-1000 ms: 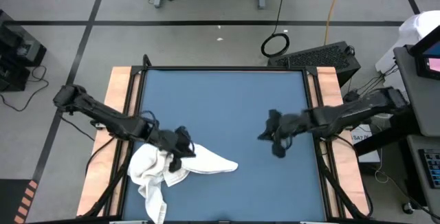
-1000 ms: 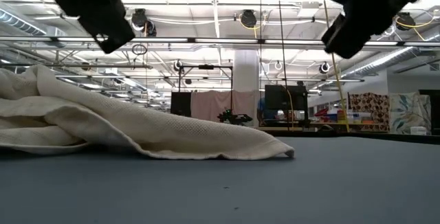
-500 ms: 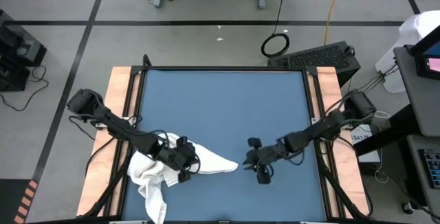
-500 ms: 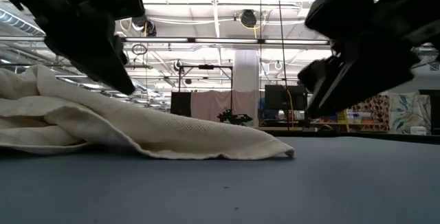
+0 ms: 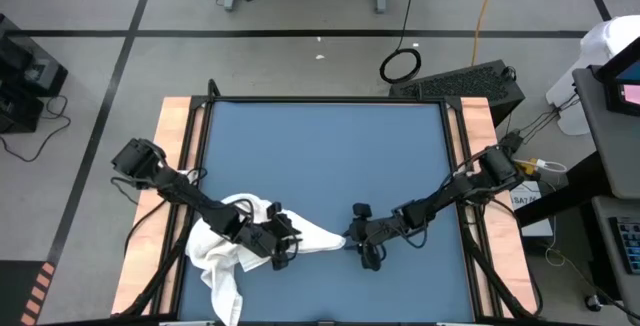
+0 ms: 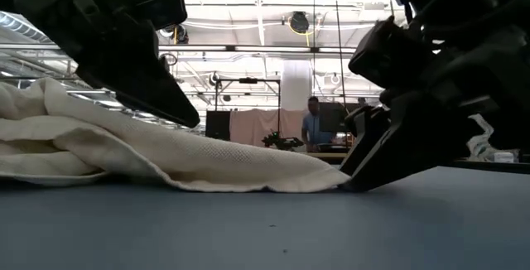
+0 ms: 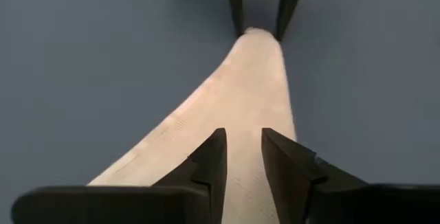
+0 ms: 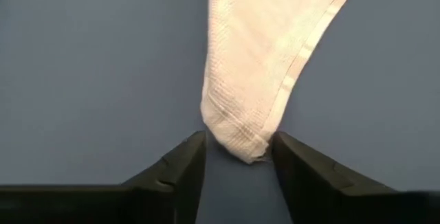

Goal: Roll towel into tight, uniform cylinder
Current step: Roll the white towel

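The white towel (image 5: pixel 225 251) lies crumpled at the near left of the blue mat (image 5: pixel 320 156). One pointed corner (image 5: pixel 340 238) is stretched toward the right, and a part hangs over the near edge (image 5: pixel 225 301). My left gripper (image 5: pixel 282 244) is open by a narrow gap, low over the stretched strip (image 7: pixel 240 100). My right gripper (image 5: pixel 356 236) is open, down at the mat, with one finger on either side of the towel's corner tip (image 8: pixel 240 145). Its fingers also show in the left wrist view (image 7: pixel 234 4). My left gripper points down at a slant over the towel's flat strip (image 7: pixel 242 148); I cannot tell whether its fingertips touch the cloth. My right gripper comes slanting down from the table's right, and the corner tip (image 8: pixel 237 148) lies on the mat between its open fingers; I cannot tell whether they touch it.
Wooden borders (image 5: pixel 175 166) run along the mat's left and right sides. The far half of the mat is bare blue. A person (image 6: pixel 313 125) stands far off in the room behind the table. A white rounded object (image 5: pixel 610 41) sits off the table at the far right.
My right gripper has come down and gone toward the table's left and near edge, up to the towel's corner. My left gripper has gone down and toward the right and near edge along the towel. The towel has stayed where it was.
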{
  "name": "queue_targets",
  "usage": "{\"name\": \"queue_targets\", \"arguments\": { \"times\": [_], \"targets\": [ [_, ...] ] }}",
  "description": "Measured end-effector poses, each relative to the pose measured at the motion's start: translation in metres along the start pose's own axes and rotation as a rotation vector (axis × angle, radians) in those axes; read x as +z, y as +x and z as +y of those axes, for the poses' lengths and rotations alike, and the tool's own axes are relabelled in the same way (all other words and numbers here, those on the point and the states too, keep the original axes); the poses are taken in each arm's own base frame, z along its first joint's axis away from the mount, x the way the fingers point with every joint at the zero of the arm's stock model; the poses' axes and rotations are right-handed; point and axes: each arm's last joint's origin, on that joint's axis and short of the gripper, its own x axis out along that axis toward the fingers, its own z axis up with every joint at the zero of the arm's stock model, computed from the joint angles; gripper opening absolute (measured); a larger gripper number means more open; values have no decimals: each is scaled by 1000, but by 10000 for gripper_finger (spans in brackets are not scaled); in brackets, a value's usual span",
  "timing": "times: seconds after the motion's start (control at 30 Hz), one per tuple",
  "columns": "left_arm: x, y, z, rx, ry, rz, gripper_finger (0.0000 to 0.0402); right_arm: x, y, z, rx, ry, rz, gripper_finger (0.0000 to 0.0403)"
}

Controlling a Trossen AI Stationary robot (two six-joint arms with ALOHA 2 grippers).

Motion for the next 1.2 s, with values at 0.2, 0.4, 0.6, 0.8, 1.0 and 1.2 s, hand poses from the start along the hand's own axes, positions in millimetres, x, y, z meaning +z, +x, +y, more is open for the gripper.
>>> {"name": "queue_targets", "arguments": {
  "times": [0.2, 0.4, 0.6, 0.8, 1.0, 1.2],
  "targets": [
    [3, -1, -4, -32, -24, -41, 110, -1, 0, 1, -37, 23, -13, 44],
    [10, -7, -19, -127, -59, -144, 110, 0, -4, 6, -45, 53, -19, 19],
    [8, -19, -39, -176, 33, -248, 110, 22, -29, 13, -8, 88, -87, 12],
    [0, -24, -47, -121, 191, -277, 110, 46, -72, 12, -13, 81, -125, 7],
    [1, -15, -42, -59, 249, -291, 110, 73, -116, 7, -134, 53, -321, 12],
    [11, -8, -35, -21, 251, -315, 110, 83, -130, 5, -163, 83, -413, 13]
  ]
}}
